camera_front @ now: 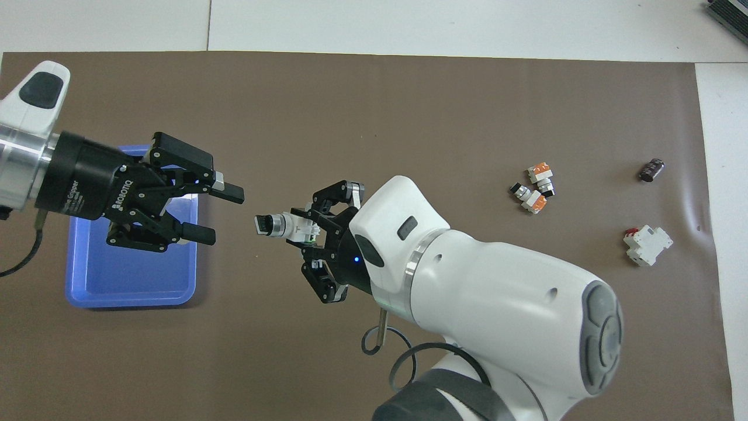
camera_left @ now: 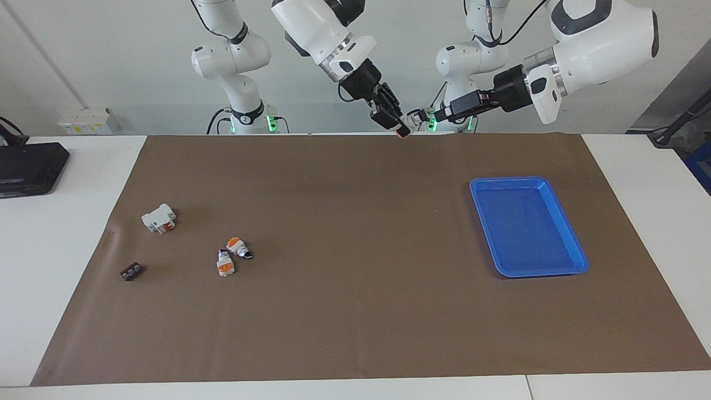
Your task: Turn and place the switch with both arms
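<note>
On the mat [camera_left: 355,311], two switches [camera_left: 232,255]; right gripper [camera_front: 301,231] clenched on a third [camera_front: 280,225]; left gripper [camera_front: 221,213] jaws apart.

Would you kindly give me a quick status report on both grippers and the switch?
Right gripper shut on switch, up over the mat. Left gripper open, short of the knob end, by the tray. Nothing between them.

Blue tray [camera_left: 572,244], brown mat [camera_left: 355,311], white-orange-black switch [camera_front: 286,225]
</note>
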Robot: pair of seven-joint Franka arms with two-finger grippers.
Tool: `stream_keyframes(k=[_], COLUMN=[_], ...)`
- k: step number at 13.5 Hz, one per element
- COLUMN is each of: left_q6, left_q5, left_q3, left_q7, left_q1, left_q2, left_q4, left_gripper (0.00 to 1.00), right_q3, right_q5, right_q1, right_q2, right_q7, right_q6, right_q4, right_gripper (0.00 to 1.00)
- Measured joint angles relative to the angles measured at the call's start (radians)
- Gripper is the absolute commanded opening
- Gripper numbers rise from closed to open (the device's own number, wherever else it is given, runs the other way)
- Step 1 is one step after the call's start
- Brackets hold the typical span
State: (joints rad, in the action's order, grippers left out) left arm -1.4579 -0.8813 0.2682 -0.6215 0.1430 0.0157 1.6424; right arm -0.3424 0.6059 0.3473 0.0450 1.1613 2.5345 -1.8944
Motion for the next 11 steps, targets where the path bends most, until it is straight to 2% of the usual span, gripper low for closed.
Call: stream_keyframes(k=[4, 11], left_q6=[0.001, 0.001], left_q5=[-0.01, -0.015], left_q3=[0.001, 0.001], left_q7=[0.004, 0.128], left_q1=[-0.03, -0.047], left_q2=[0.0, 0.0], left_q4=[0.0, 0.002], left_gripper=[0.53, 0.37], right_q3=[0.0, 0.0], right_q5=[-0.002, -0.003], right_q1=[0.0, 0.0], right_q2=[0.0, 0.0], right_q7=[0.0, -0.002], right_q6=[0.0, 0.0], right_q4=[0.0, 0.0], right_gripper=[0.0, 0.0])
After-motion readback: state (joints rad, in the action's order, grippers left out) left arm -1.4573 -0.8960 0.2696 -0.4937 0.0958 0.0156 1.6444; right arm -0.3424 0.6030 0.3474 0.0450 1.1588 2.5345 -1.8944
